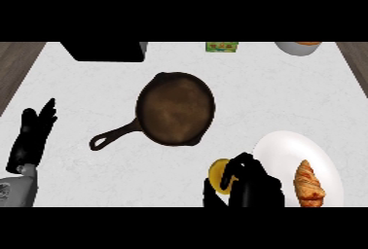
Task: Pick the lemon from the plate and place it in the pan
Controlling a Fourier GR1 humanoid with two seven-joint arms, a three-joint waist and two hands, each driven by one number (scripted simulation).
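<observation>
**Right hand curled round the lemon at the plate's edge**

The right hand (248, 182) sits near the tabletop's (86, 87) front edge, towards its right side, with its fingers curled round the lemon (218, 171). Only the fruit's left part shows as a yellow-orange patch; the rest is hidden under the hand. The lemon lies just at the left rim of the white plate (284, 146), and whether it rests on the rim or is already lifted off it cannot be told from this view. A croissant (309, 184) lies on the plate's right part, apart from the hand.

The left hand (32, 136) rests by the tabletop's left edge, fingers straight and holding nothing.

The dark pan (176, 109) stands near the tabletop's middle, its handle pointing towards the front-left corner. It is well apart from the lemon, up and to the left of it.

The task seems to be at the grasp stage, with the carry to the pan not yet done. Risks from here, as I judge them:

- The lemon is round and smooth, and much of it pokes out on the hand's left, so it may roll out of the fingers once raised.
- A low carry could knock the fruit against the pan's raised rim.
- Releasing from too high may let it bounce or roll out.

At the back edge stand a black box (104, 51), a small green packet (222, 46) and a bowl (298, 47), all out of the way.
</observation>
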